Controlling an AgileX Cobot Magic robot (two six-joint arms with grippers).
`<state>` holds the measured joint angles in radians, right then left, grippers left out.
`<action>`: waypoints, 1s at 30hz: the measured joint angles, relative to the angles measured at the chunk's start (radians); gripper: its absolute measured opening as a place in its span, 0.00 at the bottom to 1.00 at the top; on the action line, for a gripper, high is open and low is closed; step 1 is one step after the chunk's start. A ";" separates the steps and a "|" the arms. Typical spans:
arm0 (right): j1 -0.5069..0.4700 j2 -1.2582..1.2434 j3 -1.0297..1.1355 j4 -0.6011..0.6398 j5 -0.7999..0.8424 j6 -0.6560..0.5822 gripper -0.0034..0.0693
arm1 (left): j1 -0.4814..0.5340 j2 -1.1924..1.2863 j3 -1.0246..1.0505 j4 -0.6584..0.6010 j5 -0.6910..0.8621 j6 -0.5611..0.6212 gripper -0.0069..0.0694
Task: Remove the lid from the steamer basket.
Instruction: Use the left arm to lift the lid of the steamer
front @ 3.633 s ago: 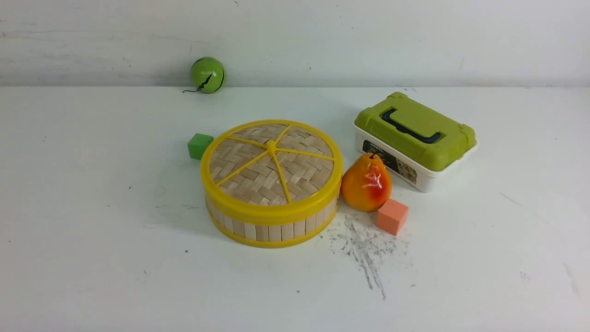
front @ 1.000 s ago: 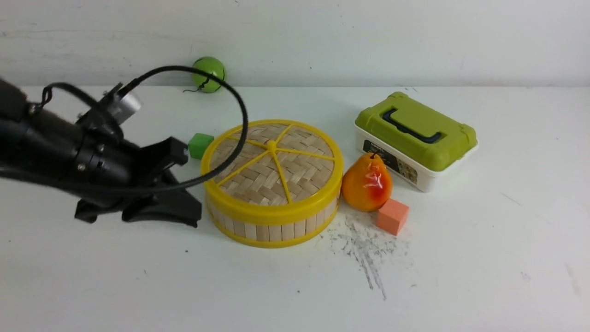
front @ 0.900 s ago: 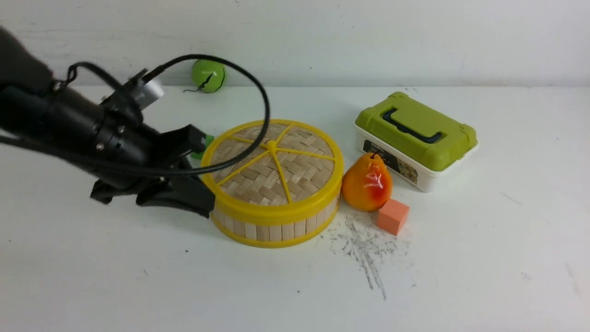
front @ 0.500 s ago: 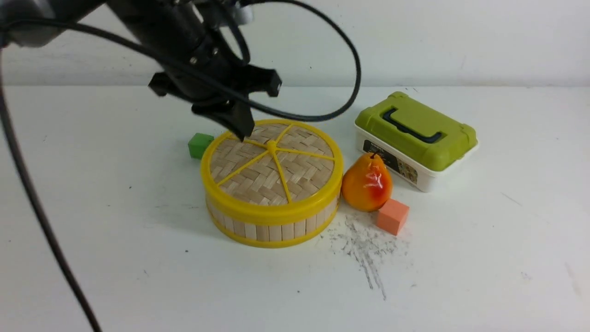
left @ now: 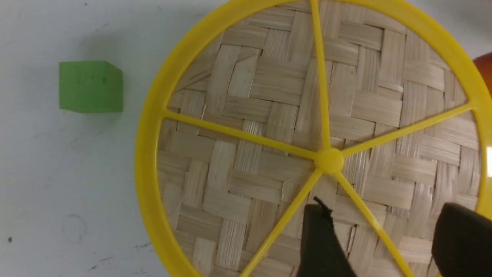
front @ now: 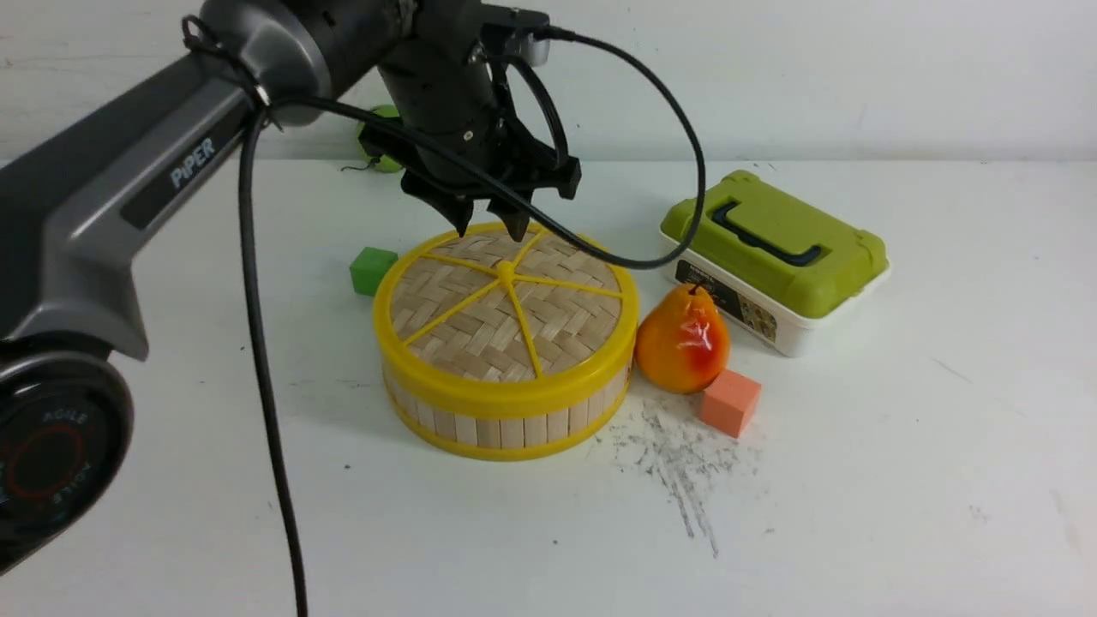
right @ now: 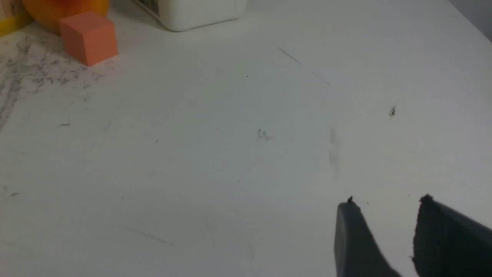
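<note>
Bamboo lid (front: 506, 300) sits directly beneath the left hand (front: 492, 231) — open, empty, straddling a spoke (left: 371, 223) near its hub.

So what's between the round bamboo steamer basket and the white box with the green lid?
An orange-red pear sits in that gap, close beside the round bamboo steamer basket and in front of the green-lidded white box. The front view shows it.

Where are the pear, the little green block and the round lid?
pear (front: 681, 338): front view, on its orange belly.
green block (left: 90, 86): left wrist view, middle of the face towards the camera.
lid (front: 505, 272): front view, on its yellow centre hub.
</note>
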<state>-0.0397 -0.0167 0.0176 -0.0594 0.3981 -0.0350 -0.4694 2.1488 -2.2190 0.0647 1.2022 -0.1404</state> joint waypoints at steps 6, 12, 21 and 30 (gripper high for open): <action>0.000 0.000 0.000 0.000 0.000 0.000 0.38 | 0.000 0.042 0.000 0.000 -0.029 -0.003 0.61; 0.000 0.000 0.000 0.000 0.000 0.000 0.38 | 0.000 0.079 0.000 -0.020 -0.039 -0.003 0.61; 0.000 0.000 0.000 0.000 0.000 0.000 0.38 | 0.000 0.110 -0.001 -0.010 -0.079 -0.003 0.57; 0.000 0.000 0.000 0.000 0.000 0.000 0.38 | 0.000 0.129 -0.003 0.014 -0.063 -0.005 0.39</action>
<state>-0.0397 -0.0167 0.0176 -0.0594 0.3981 -0.0350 -0.4694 2.2782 -2.2223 0.0792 1.1395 -0.1458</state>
